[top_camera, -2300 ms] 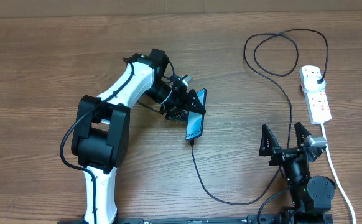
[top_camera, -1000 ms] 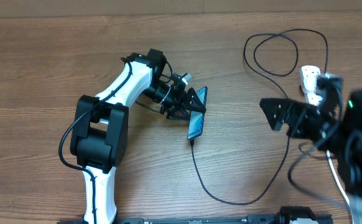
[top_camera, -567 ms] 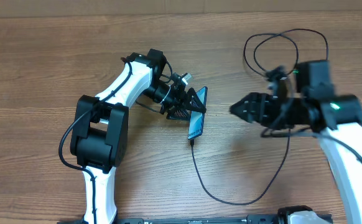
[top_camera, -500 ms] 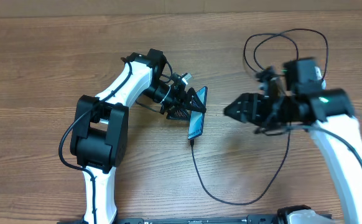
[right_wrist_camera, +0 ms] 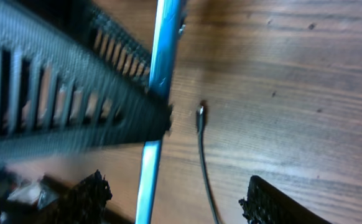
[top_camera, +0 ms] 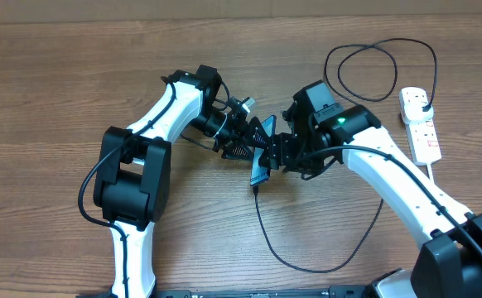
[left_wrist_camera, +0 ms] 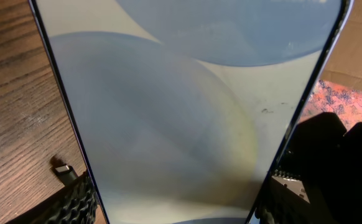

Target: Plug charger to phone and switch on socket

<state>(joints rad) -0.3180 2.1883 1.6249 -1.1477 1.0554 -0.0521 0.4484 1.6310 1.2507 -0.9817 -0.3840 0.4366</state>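
Phone (top_camera: 260, 171) in left hand (top_camera: 253, 142), lettering apparently unreadable.

The charger tip (right_wrist_camera: 200, 112) lies just beside the edge-on phone (right_wrist_camera: 167, 37).

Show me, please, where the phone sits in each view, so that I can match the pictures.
Overhead: the phone is near the centre of the picture.
Left wrist: it fills most of the frame.
Right wrist: edge-on, a thin blue strip left of centre.
Shared landmark: the charger tip lying unplugged beside it.
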